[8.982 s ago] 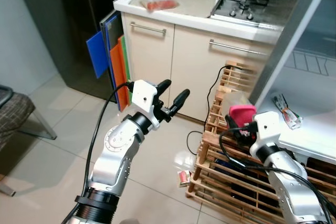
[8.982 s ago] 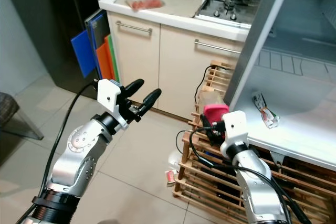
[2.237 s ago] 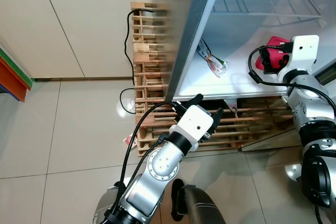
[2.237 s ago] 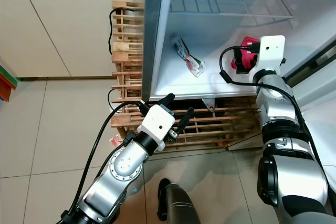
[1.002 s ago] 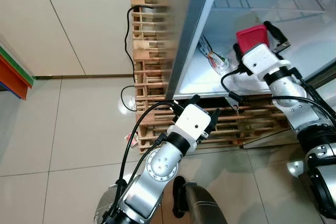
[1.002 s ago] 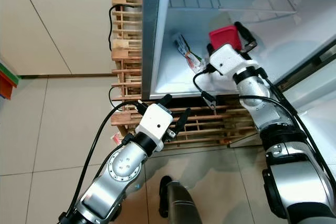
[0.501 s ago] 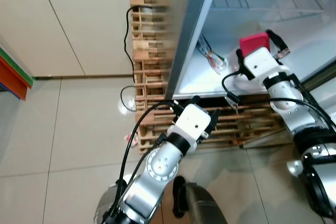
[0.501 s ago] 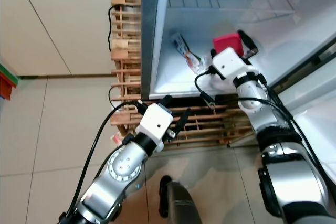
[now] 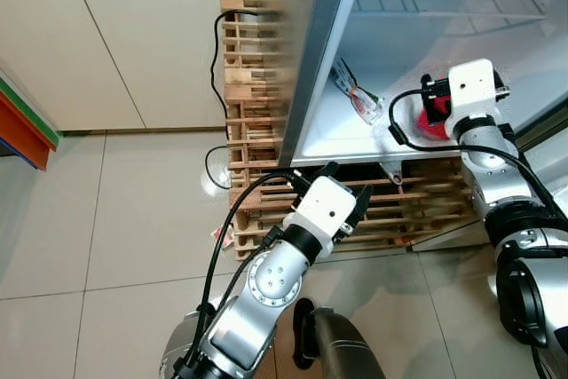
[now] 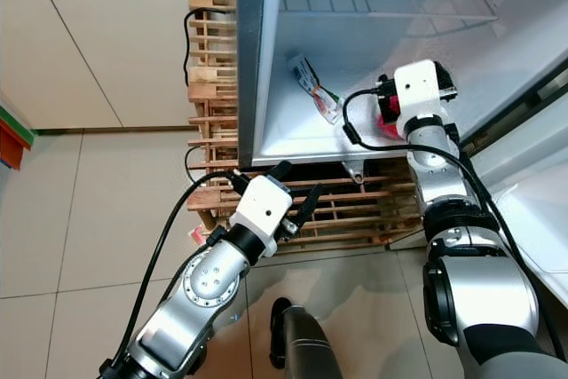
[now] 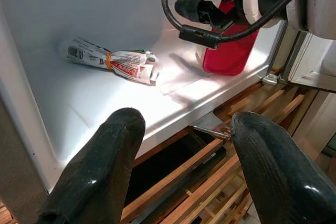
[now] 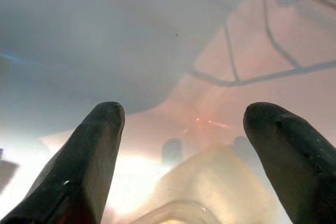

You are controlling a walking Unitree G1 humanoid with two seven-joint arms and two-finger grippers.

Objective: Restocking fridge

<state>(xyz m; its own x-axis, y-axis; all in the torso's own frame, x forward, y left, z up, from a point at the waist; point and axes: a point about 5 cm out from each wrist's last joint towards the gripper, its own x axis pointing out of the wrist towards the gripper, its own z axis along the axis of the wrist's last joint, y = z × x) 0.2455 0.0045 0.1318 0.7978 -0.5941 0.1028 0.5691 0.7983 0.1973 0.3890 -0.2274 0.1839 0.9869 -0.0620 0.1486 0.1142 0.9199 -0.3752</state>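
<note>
Head stereo pair: looks steeply down at tiled floor, wooden pallet (image 9: 257,113), open fridge floor (image 9: 342,126). Left wrist camera: low by pallet, faces into fridge, shares red-lidded box (image 11: 231,45) with head views. Right wrist camera: inside fridge, very near wall, blurred.

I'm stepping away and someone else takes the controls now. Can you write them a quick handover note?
Right gripper: open, inside the open fridge, fingers either side of the red-lidded clear plastic box standing on the white fridge floor.
Left gripper: open, holding nothing, low in front of the wooden slatted pallet under the fridge.
Also on the fridge floor: a small rolled printed packet, apart from the box.
Done: box is in the fridge.
Left: pull the right arm out, fetch anything else, close up.
</note>
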